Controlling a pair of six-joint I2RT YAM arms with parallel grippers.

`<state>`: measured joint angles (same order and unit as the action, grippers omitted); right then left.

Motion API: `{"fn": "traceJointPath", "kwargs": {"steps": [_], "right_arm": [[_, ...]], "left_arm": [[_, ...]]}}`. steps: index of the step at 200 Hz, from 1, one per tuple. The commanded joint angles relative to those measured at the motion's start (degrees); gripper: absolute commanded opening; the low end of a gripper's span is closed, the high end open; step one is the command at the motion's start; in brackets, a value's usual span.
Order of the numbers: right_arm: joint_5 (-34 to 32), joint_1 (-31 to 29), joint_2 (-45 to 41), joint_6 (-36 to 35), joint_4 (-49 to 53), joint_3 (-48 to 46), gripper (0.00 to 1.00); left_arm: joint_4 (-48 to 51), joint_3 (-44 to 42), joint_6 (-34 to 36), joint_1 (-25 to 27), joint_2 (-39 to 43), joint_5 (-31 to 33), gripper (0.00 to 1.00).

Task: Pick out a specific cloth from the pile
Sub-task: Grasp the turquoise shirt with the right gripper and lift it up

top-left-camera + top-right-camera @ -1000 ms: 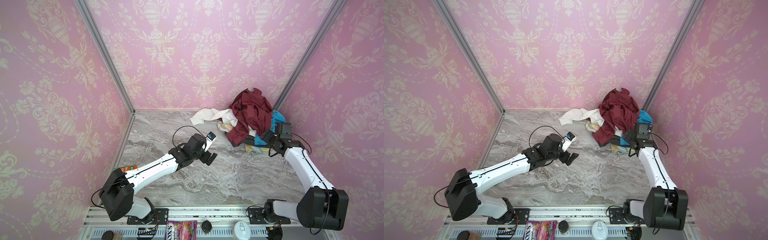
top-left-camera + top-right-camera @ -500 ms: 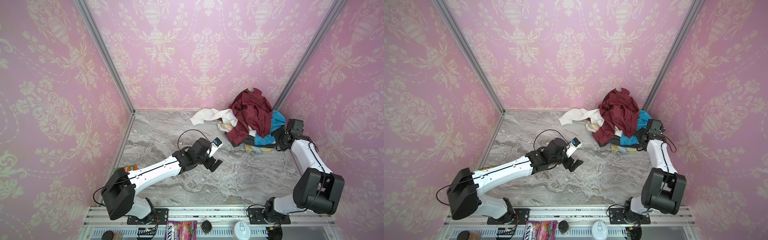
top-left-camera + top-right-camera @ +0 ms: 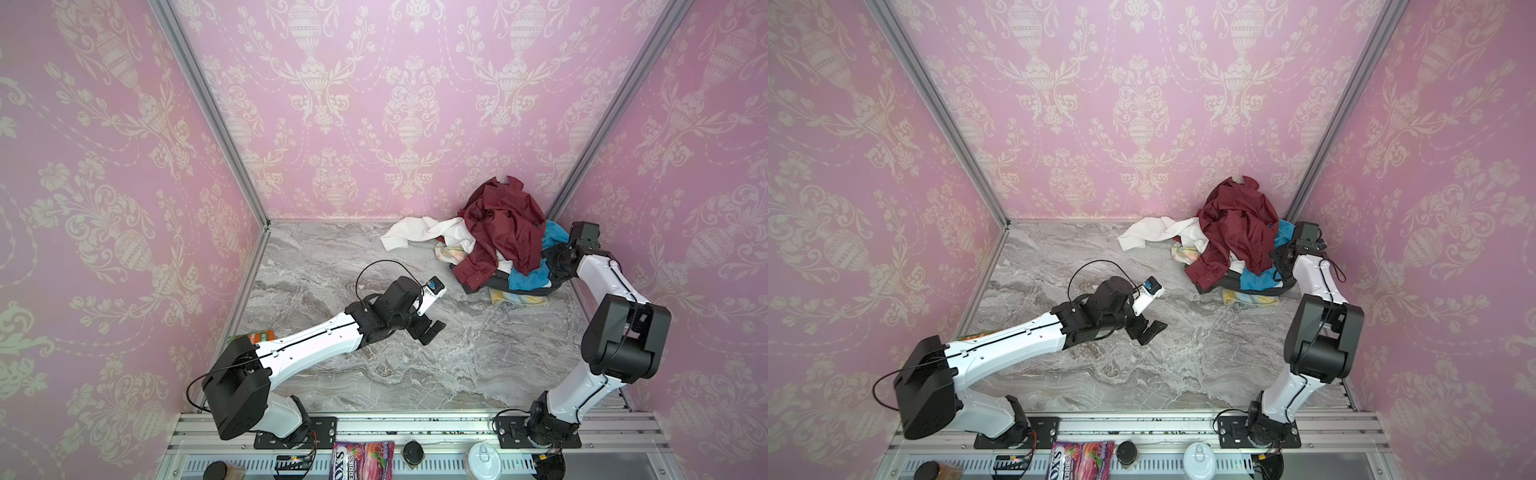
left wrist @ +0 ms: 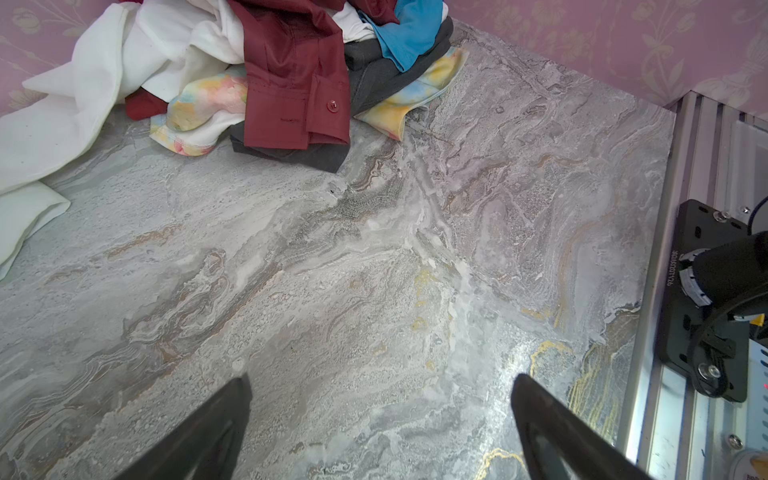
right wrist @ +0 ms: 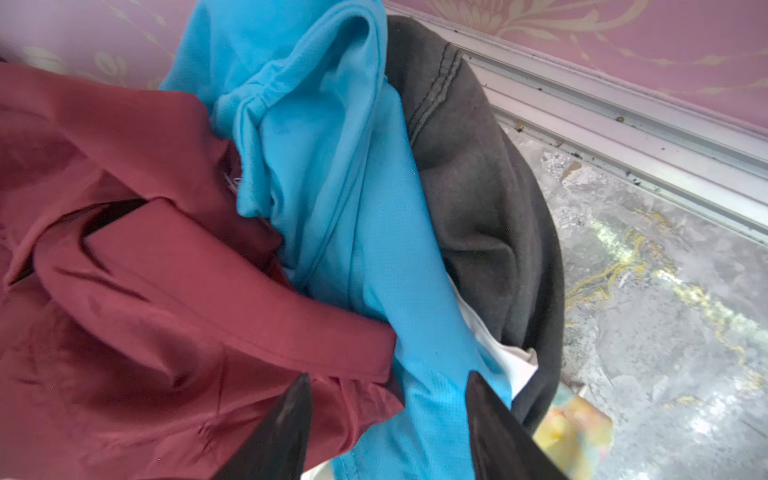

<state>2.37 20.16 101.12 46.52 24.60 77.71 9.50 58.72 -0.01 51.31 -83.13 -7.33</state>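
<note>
Pinching entry: bright turquoise-blue soft cloth [image 5: 332, 208], beside crumpled maroon shirt [image 5: 124, 291]; right end effector [image 5: 388, 376] jaws apart, straddling it; should close on turquoise alone.

Pink damask-papered walls [image 3: 374, 104] enclose a grey marbled floor [image 3: 457, 353], evenly lit.
</note>
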Motion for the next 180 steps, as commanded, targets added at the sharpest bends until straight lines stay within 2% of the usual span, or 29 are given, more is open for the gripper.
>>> {"fn": "traceJointPath", "kwargs": {"steps": [1, 41, 100, 173, 180], "right_arm": [[-0.4, 0.5, 1.1, -1.3, 1.8, 2.1, 0.60], [0.0, 1.1, 3.1, -1.5, 1.1, 1.9, 0.56], [0.6, 1.7, 4.9, -2.0, 0.7, 2.8, 0.49], [1.8, 1.7, 7.2, -1.9, -0.2, 4.6, 0.32], [1.9, 1.8, 7.4, -1.7, -0.4, 4.7, 0.27]], "left_arm": [[-0.2, -0.8, 0.1, 0.6, 0.1, -1.2, 0.99], [-1.4, -1.3, 0.0, 0.6, 0.1, -1.3, 0.99], [-8.6, -5.8, 0.9, 0.7, 4.1, -1.1, 0.99], [-11.0, -8.0, 2.5, 0.6, 6.5, 0.0, 0.99], [-11.2, -8.2, 2.6, 0.6, 6.7, 0.0, 0.99]]}}
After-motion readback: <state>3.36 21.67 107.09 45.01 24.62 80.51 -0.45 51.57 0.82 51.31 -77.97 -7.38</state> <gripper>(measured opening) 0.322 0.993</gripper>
